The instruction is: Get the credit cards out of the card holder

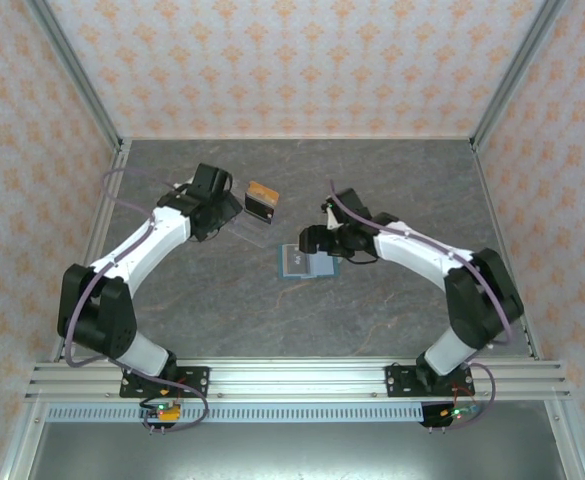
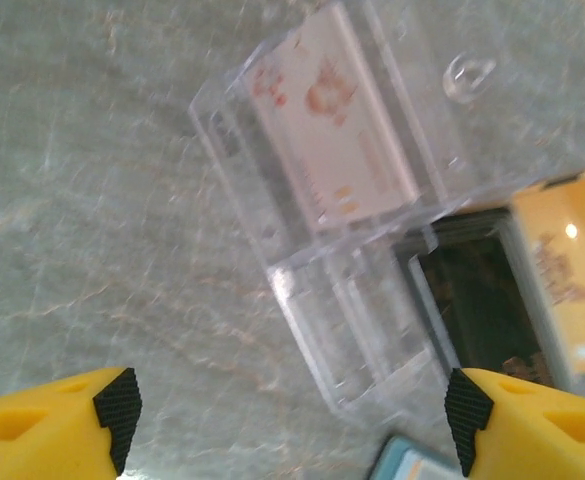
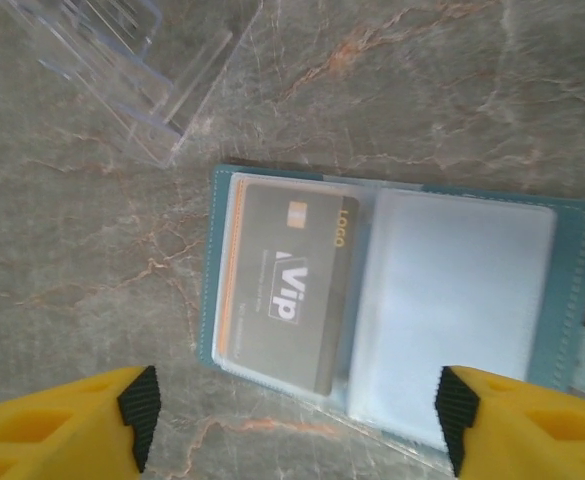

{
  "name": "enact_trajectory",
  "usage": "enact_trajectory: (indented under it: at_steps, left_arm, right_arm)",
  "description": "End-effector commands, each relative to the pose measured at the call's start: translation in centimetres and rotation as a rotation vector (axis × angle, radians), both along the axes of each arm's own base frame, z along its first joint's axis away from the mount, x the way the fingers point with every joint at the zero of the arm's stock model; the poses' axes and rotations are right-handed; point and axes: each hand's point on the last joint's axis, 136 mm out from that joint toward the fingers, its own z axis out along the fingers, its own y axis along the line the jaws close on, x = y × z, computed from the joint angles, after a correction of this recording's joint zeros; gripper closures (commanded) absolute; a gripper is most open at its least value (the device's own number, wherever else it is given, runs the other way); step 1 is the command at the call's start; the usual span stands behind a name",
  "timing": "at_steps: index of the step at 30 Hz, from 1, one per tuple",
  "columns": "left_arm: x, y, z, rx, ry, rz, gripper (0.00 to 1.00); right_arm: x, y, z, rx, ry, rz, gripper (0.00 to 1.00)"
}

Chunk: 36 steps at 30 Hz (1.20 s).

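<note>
The teal card holder [image 3: 217,260] lies open on the stone table, also seen mid-table [image 1: 307,263]. A grey "Vip" credit card [image 3: 287,285] sits in its left clear pocket; the right pocket [image 3: 452,300] looks pale and bare. My right gripper [image 3: 298,420] hovers open just above the holder, nothing between its fingers, over the holder from above [image 1: 315,241]. My left gripper [image 2: 292,420] is open over a clear tray, empty. In that tray stand a white-and-pink card [image 2: 322,130], a black card [image 2: 477,300] and an orange card [image 2: 562,270], the orange card also visible [image 1: 262,197].
The clear plastic tray [image 2: 352,320] with its dividers lies left of the holder, its corner visible in the right wrist view [image 3: 122,70]. A corner of the holder [image 2: 407,465] shows by my left fingers. Patterned walls and metal posts fence the table [image 1: 392,320].
</note>
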Motion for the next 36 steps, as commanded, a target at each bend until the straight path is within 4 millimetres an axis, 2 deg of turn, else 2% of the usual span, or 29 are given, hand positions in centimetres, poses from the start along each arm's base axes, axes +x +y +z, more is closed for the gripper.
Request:
enact_trajectory:
  at_steps: [1,7,15,22,29,36]
  left_arm:
    - [-0.9,-0.3,0.3,-0.010,-0.033,-0.074,0.11]
    - [-2.2,-0.3,-0.1,-0.005,-0.040,-0.116,0.00]
    - [-2.6,-2.0,-1.9,-0.081,0.003,-0.168,0.00]
    - [-2.5,-4.7,-3.1,-0.149,0.039,-0.238,0.00]
    - [-2.5,-9.3,-4.0,-0.238,0.062,-0.349,0.16]
    - [-2.7,-13.9,-4.5,-0.340,0.070,-0.430,0.45]
  right_arm:
    - [0.3,0.2,-1.9,-0.114,0.024,-0.012,0.31]
    - [0.4,0.7,-4.8,-0.250,0.065,0.017,0.37]
    - [0.2,-0.3,-7.1,-0.354,0.104,0.031,0.47]
    - [-0.1,-1.2,-8.5,-0.402,0.129,0.030,0.59]
    - [-0.2,-1.4,-8.8,-0.411,0.128,0.031,0.69]
    - [-0.3,-1.4,-8.9,-0.397,0.133,0.031,0.72]
